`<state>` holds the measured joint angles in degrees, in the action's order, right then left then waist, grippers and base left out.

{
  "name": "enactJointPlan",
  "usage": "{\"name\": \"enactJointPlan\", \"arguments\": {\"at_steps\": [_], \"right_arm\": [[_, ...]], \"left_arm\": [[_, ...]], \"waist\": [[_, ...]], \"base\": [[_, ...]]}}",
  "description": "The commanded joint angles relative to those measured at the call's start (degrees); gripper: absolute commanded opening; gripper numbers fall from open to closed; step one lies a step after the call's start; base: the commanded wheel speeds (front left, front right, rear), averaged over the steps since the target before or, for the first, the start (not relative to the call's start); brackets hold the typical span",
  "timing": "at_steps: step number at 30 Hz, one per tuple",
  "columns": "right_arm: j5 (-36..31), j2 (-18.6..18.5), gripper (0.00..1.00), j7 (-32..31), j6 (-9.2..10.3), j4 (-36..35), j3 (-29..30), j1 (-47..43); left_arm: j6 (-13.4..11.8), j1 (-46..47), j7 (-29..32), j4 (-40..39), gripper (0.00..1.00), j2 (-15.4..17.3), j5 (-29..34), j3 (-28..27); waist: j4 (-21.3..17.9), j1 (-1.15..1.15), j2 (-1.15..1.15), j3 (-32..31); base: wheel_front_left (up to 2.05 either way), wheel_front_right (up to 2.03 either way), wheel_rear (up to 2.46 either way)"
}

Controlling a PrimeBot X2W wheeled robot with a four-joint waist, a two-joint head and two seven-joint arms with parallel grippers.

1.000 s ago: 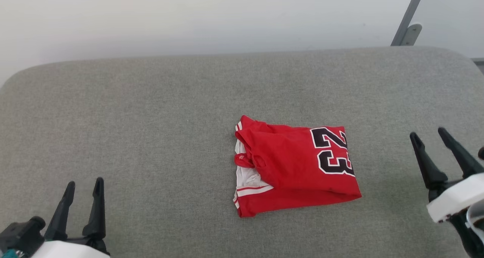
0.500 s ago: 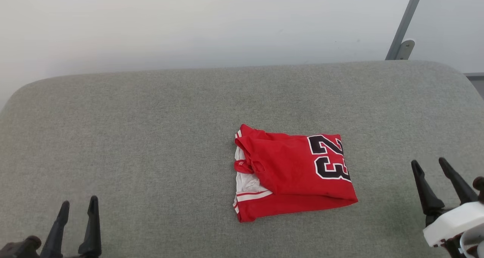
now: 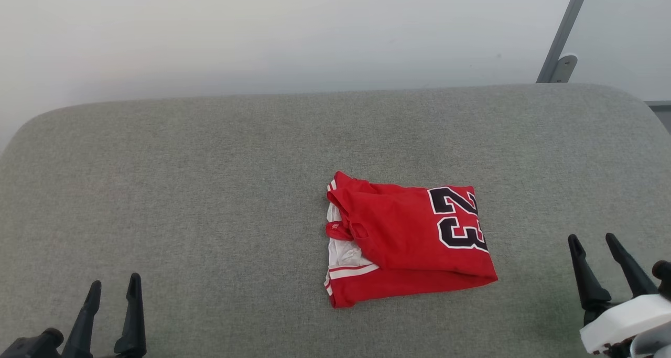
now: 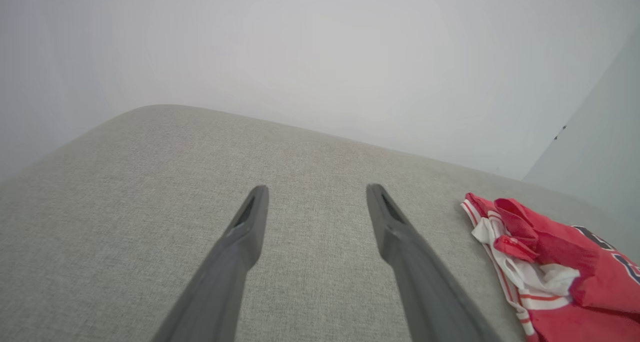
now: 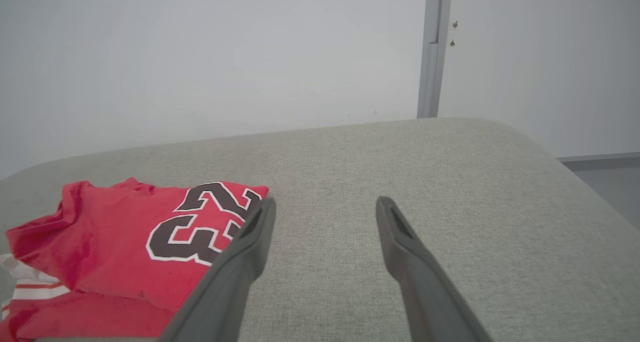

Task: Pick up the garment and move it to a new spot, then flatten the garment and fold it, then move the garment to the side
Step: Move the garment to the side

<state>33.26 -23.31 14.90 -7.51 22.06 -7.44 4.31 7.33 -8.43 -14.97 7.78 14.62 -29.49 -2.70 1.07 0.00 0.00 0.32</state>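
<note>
**On the cushion [image 3: 209, 180], a folded garment [image 3: 409, 240] lies untouched**

Right of the cushion's middle we see the garment, folded into a rough rectangle. A black "23" sits sideways on the end toward the cushion's right side. White sleeve cloth and striped trim peep out at the opposite end. Over the cushion's near left corner we hold our left gripper [image 3: 116, 280], fingers spread wide with nothing between them. Over its near right edge our right gripper [image 3: 591, 237] is just as wide and empty. Bare cushion separates each gripper from the garment. Behind the cushion's far right corner a grey post [image 3: 563, 33] rises.
</note>
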Motion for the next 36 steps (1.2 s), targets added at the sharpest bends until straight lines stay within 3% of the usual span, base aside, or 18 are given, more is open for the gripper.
{"name": "enactJointPlan", "arguments": {"at_steps": [1, 16, 24, 29, 36], "right_arm": [[-0.2, 0.6, 1.00, 0.3, 0.05, -0.3, 0.1, -0.6], [-1.4, 2.0, 1.00, 0.3, 0.05, -2.0, 1.1, -1.2], [1.6, 0.0, 1.00, -1.3, 0.05, -0.8, -2.8, 1.8], [5.8, -3.5, 1.00, -7.8, 0.05, -1.7, -8.2, 6.0], [12.5, -9.3, 1.00, -21.5, 0.05, -1.5, -14.9, 12.9]], "left_arm": [[0.2, 0.5, -0.2, 0.0, 1.00, -0.1, 0.4, 0.1], [0.2, 1.7, -0.2, -0.6, 1.00, -0.4, 1.7, 0.6], [0.2, 2.8, -0.2, -1.2, 1.00, -0.5, 1.5, 1.2], [0.2, 4.0, -0.2, -1.9, 1.00, -0.8, 1.2, 1.9], [0.2, 5.9, -0.2, -1.8, 1.00, -1.2, 1.2, 4.3]], "waist": [[0.1, 0.00, 0.00, 0.0], [1.0, 0.00, 0.00, 0.6], [2.2, 0.00, 0.00, 1.8], [3.5, 0.00, 0.00, 3.3], [6.0, 0.00, 0.00, 5.9]], "base": [[0.00, 0.00, 0.00], [0.00, 0.00, 0.00], [0.00, 0.00, 0.00], [0.00, 0.00, 0.00], [0.00, 0.00, 0.00]]}}
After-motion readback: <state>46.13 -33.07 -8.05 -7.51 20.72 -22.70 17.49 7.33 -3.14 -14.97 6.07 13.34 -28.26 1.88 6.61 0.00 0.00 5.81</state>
